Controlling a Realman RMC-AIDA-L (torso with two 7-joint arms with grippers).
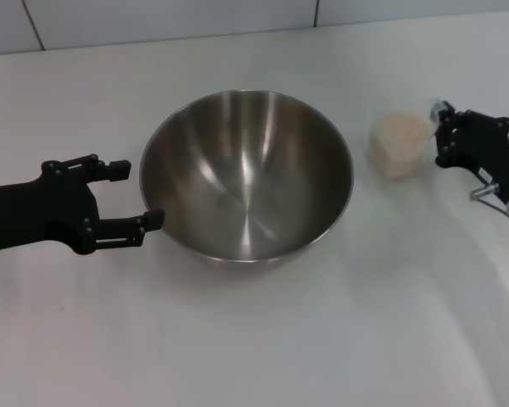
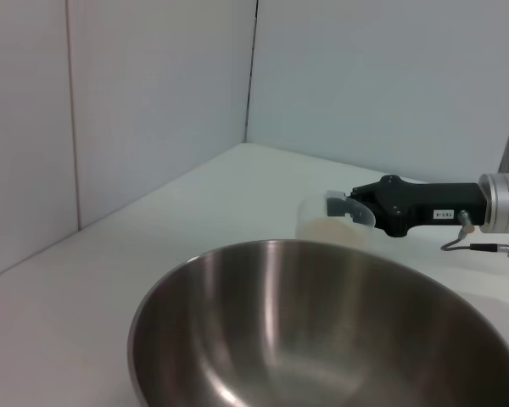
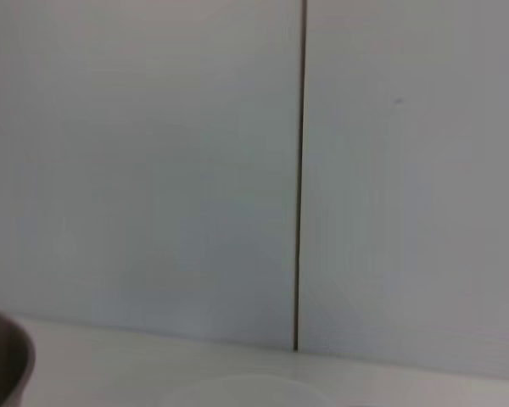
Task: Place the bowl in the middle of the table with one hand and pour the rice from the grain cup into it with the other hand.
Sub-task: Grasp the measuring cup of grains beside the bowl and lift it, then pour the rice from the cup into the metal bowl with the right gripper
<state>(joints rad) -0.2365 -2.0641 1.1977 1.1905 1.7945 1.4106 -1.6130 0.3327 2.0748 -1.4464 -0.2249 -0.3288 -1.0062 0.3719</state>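
So the left gripper [image 1: 127,193] has its jaws spread wide open, one finger just touching or nearly touching the outer wall of the bowl [image 1: 246,174], the other a bit clear of it. Holding nothing. My read is it's let go of the bowl, which sits empty and upright pretty much in the middle of the tabletop [image 1: 237,339], so the placing half looks done.

The right gripper [image 1: 445,136] is over on the robot's right, up against the cup [image 1: 399,144]. In the left wrist view you can see its tip [image 2: 349,206] right at the cup's [image 2: 332,222] small side handle, which makes sense since that's the easy thing to grab for a tilt. The jaws are actually clamped on it, not just lined up. The right wrist camera is no help there.

The cup is standing upright on the tabletop, near the bowl but not touching, about half full of rice [image 1: 399,131]. None is in the bowl yet, so pouring is all still to do.
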